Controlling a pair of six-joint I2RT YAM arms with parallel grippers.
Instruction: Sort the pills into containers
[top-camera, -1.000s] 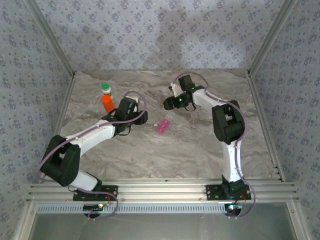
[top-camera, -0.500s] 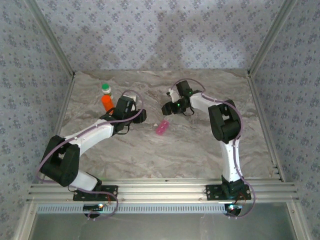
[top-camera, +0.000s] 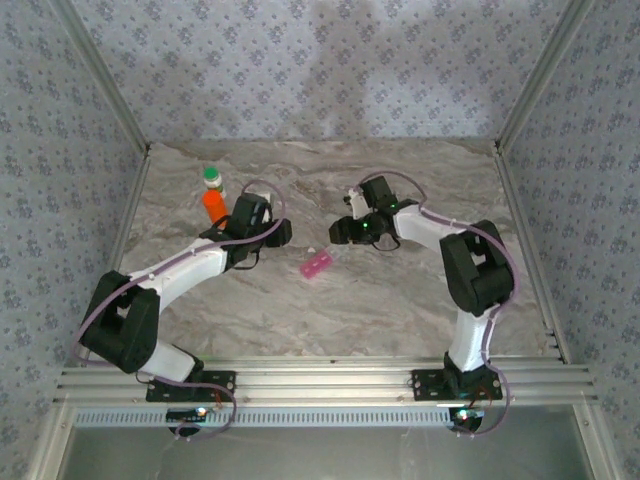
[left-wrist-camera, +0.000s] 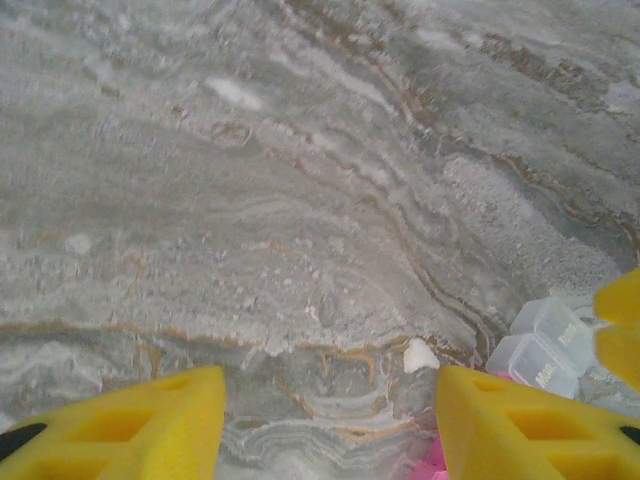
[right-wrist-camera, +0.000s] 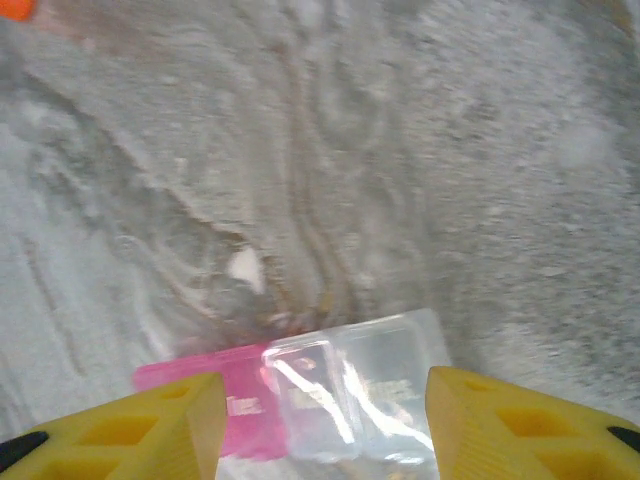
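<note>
Well to the left of the pill box, and a little farther back on the tabletop, an orange bottle stands upright, with a white, green-capped one behind it. The left arm stretches from the near edge to a spot between the orange bottle and the pill box. Its wrist is just beside the bottle and the left jaws point toward the box, stopping short of it. In the left wrist view the two yellow fingers stand well apart with bare marble between them: the left jaws are open and grip nothing. Ahead of them a small white pill lies loose on the marble, just beside the box's clear compartments.

The pill box itself lies flat and slanted near the middle of the tabletop. Its pink section is at the near-left end and the clear part runs up toward the right arm. That arm bends in from the right of the box and brings the right jaws over the clear end.

In the right wrist view its yellow fingers are spread, so the right jaws are open, and the box lies crosswise below the gap. The pink end passes under one finger and the clear compartments sit between the two. Whether the fingertips touch the box cannot be told. The white pill lies just beyond the box.
</note>
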